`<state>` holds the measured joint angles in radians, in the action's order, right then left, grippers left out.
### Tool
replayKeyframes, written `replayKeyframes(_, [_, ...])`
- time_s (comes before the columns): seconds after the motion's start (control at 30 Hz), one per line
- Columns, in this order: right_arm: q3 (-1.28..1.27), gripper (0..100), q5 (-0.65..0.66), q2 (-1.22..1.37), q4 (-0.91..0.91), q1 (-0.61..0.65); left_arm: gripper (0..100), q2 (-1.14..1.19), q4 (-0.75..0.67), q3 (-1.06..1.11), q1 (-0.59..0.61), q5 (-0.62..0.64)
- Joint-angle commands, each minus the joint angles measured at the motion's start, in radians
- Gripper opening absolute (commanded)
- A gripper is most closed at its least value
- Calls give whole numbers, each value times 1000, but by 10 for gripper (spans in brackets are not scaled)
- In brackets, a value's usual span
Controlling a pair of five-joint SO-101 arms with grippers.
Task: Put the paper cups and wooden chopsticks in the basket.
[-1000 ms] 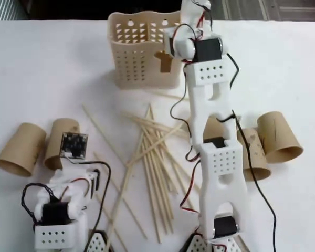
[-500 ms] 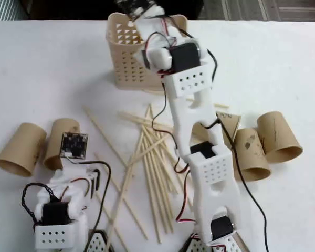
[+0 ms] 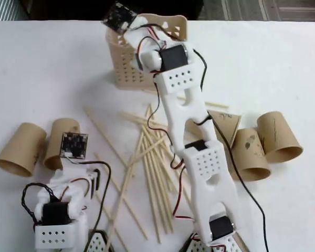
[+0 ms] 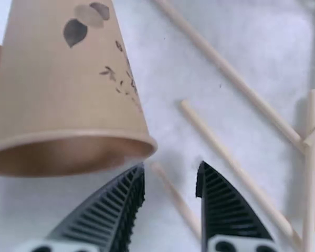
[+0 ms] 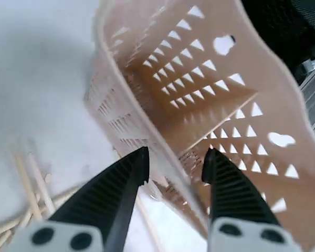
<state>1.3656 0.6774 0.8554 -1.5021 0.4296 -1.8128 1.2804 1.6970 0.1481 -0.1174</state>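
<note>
The beige perforated basket (image 3: 127, 63) stands at the table's far side, and its inside (image 5: 199, 89) looks empty. My right gripper (image 5: 173, 163) hangs open over it, one jaw outside and one inside the near wall, holding nothing. Wooden chopsticks (image 3: 152, 157) lie scattered in the middle of the table. Two paper cups (image 3: 21, 148) lie on their sides at the left, three more (image 3: 278, 136) at the right. My left gripper (image 4: 170, 173) is open low over the table beside the mouth of a leaf-printed cup (image 4: 68, 89), with one chopstick (image 4: 176, 197) between its jaws.
The right arm (image 3: 199, 157) stretches from the front edge across the chopstick pile to the basket. One cup (image 3: 223, 125) lies close against that arm. Bare table surface (image 3: 42, 68) lies left of the basket and at the far right.
The right arm has swung left, from the basket's right side to above its left part. A cup the arm hid before now shows beside it. The left arm has kept still.
</note>
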Motion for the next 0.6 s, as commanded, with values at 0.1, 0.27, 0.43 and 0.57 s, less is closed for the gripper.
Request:
replayKeyframes(0.1, [38, 88, 94, 58, 16, -19, 173, -5, 5, -5, 7, 9])
replayKeyframes(0.27, [38, 22, 180, 64, 24, -31, 173, -5, 5, -5, 7, 9])
replayKeyframes(0.43, [38, 19, 201, 41, -33, -41, 173, -5, 5, -5, 7, 9])
replayKeyframes(0.57, [38, 19, 230, 8, -110, -36, 173, -5, 5, -5, 7, 9])
